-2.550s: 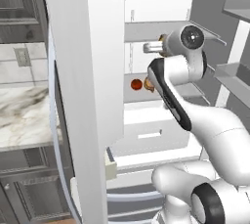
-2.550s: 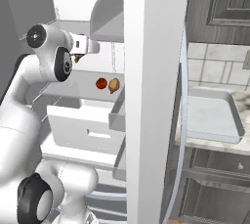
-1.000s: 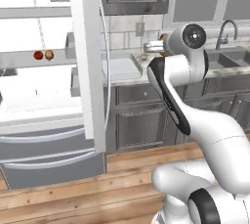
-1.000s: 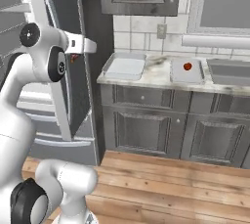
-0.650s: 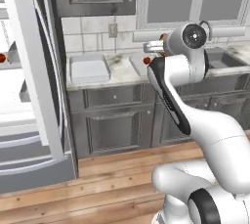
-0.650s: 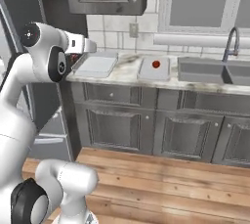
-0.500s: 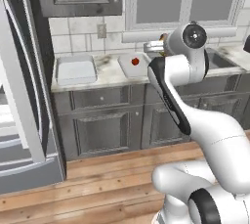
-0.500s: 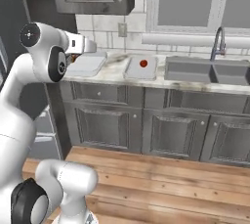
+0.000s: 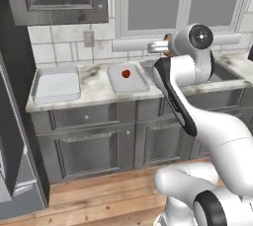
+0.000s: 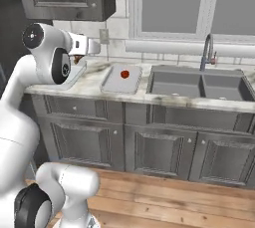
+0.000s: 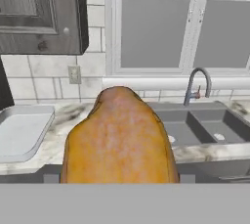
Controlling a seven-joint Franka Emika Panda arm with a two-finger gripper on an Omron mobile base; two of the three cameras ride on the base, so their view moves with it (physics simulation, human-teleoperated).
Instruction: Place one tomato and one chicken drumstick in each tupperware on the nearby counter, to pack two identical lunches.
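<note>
Your gripper (image 9: 165,46) grips a chicken drumstick (image 11: 119,137); below it one tupperware (image 9: 128,77) holds only a tomato (image 9: 126,73), the other tupperware (image 9: 55,83) nothing.

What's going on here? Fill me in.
The robot is packing two lunch containers on the counter. Its gripper is raised in front of the counter with a chicken drumstick in it. The tupperware nearer the sink already holds a tomato. The other tupperware looks empty. The sink is just past them. No drumstick is in either container yet.
</note>
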